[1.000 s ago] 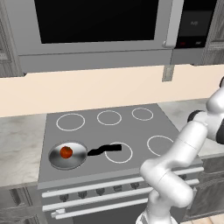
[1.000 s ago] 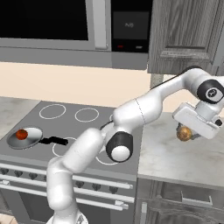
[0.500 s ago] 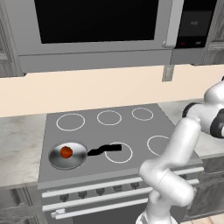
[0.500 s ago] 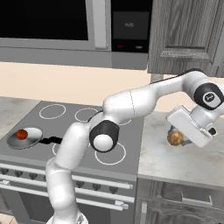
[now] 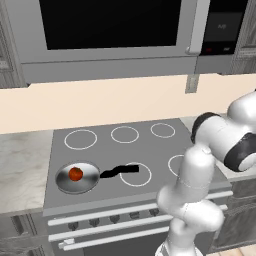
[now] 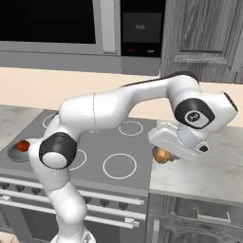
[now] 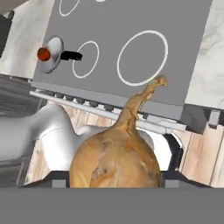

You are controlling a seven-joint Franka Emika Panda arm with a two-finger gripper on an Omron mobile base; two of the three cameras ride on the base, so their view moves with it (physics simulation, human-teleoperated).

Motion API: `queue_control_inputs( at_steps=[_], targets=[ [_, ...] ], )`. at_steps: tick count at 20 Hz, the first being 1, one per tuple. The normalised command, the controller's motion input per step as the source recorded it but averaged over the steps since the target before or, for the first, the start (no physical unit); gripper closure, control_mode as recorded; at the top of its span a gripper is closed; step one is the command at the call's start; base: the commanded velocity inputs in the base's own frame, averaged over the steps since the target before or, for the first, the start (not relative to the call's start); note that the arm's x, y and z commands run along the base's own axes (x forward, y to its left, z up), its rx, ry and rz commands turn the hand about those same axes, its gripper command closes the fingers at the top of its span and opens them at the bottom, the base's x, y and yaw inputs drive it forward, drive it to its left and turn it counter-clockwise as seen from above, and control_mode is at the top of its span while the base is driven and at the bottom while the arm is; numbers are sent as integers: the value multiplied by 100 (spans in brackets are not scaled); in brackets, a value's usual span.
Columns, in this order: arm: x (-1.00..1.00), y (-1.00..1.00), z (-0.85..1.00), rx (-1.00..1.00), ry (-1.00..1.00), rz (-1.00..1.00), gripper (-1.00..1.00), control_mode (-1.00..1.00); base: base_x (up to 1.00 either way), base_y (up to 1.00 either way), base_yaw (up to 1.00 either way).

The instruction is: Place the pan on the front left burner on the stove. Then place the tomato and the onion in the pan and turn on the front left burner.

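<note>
Hand view: the onion (image 7: pixel 116 159) sits right in front of the camera, golden-tan with its pointed tip slanting up, and the two dark fingertips of the gripper (image 7: pixel 114 177) press against it on either side — the jaws are partly open and closed on the bulb. Beyond it lies the grey stove (image 7: pixel 183 57) with its white rings, and far off at the upper left the pan (image 7: pixel 51 54) with the tomato (image 7: pixel 43 54) in it.

In the right base view the gripper (image 6: pixel 163 154) hangs at the end of the bent arm, just past the right edge of the stove (image 6: pixel 128 152), over the edge of the pale counter (image 6: pixel 213 166). The onion (image 6: pixel 162 154) shows as a small tan lump under the white hand, lifted off the counter. At the far left edge of that view the tomato (image 6: pixel 23 145) peeks out behind the arm's dark joint.

In the left base view the steel pan (image 5: pixel 77 177) rests on the front left burner (image 5: pixel 75 165), covering nearly all of its ring, its wavy black handle pointing right toward the middle front ring. The tomato (image 5: pixel 75 173) lies inside the pan, near its centre. The stove (image 5: pixel 120 150) carries a row of dark knobs (image 5: pixel 115 218) along its front edge.
</note>
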Motion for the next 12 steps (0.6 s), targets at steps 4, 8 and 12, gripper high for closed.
queue_control_inputs(
  at_steps=[4, 8, 12],
  targets=[
    [1, 82, 1, -9, -27, 20, 100, -100, 0, 0, 0],
    [10, 75, 5, -11, -23, 17, 100, -100, 0, 0, 0],
    [9, 76, 19, -13, -13, 10, 100, -100, 0, 0, 0]
  ],
)
